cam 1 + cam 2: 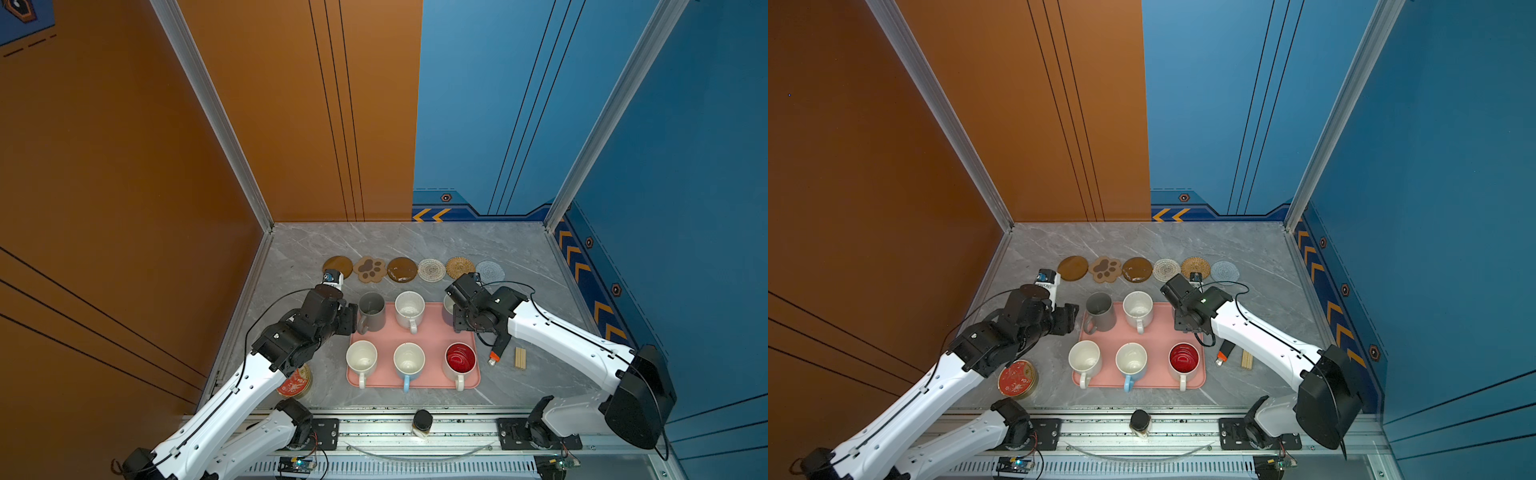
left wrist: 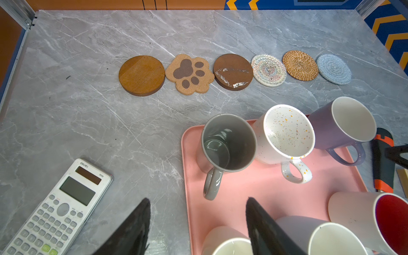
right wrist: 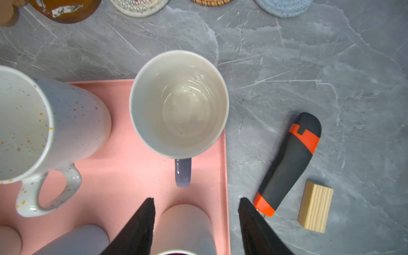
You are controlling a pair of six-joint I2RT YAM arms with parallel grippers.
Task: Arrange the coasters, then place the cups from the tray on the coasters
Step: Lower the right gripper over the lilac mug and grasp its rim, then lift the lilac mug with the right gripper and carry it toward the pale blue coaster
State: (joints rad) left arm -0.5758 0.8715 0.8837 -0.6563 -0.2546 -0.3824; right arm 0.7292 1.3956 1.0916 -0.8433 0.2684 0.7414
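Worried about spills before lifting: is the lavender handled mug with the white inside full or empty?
Empty. The right wrist view looks straight down into the lavender handled mug, showing its bare white bottom.

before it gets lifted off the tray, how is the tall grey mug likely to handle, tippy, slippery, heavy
The grey mug looks glossy, with reflections inside: probably rigid ceramic, somewhat slippery. It looks tall for its width on the pink tray, so a sideways nudge could tip it. Gripped by its handle alone, it might tilt.
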